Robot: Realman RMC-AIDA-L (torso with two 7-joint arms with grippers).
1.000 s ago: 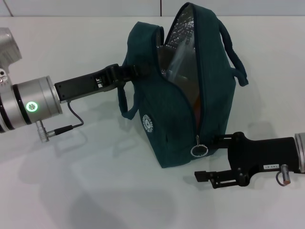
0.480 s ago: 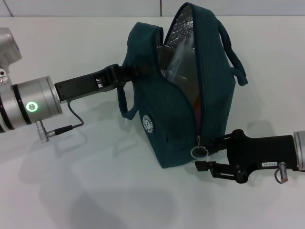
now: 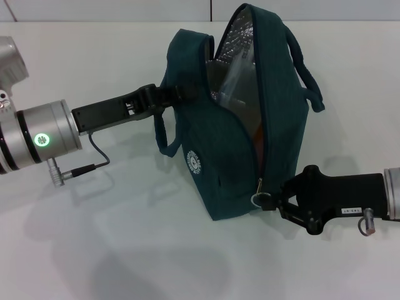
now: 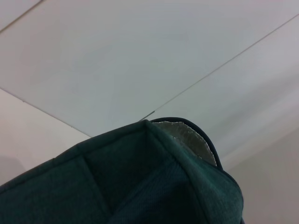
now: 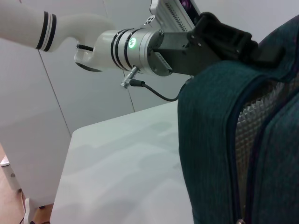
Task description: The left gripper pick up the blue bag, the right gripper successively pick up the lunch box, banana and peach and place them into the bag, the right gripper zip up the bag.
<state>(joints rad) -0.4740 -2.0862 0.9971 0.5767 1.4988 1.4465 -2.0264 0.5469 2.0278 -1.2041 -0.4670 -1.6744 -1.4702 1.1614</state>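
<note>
Right gripper [image 3: 273, 201] now closing on the zip ring [image 3: 260, 200] at the blue bag [image 3: 240, 125] base; vs 0.5 s ago it's rolled, lower finger tucked in, ring shifted slightly down. Left gripper [image 3: 169, 95] unchanged, clamped on bag's upper edge, bag upright on white table [image 3: 125, 250], zip open, silver lining showing. White wall panels behind. Contents mostly hidden: clear plastic and an orange bit only.

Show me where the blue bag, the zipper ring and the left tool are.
blue bag [image 3: 219, 175], head view, front side panel.
zipper ring [image 3: 259, 200], head view, metal loop.
left tool [image 3: 164, 97], head view, tip at the bag's handle.
</note>
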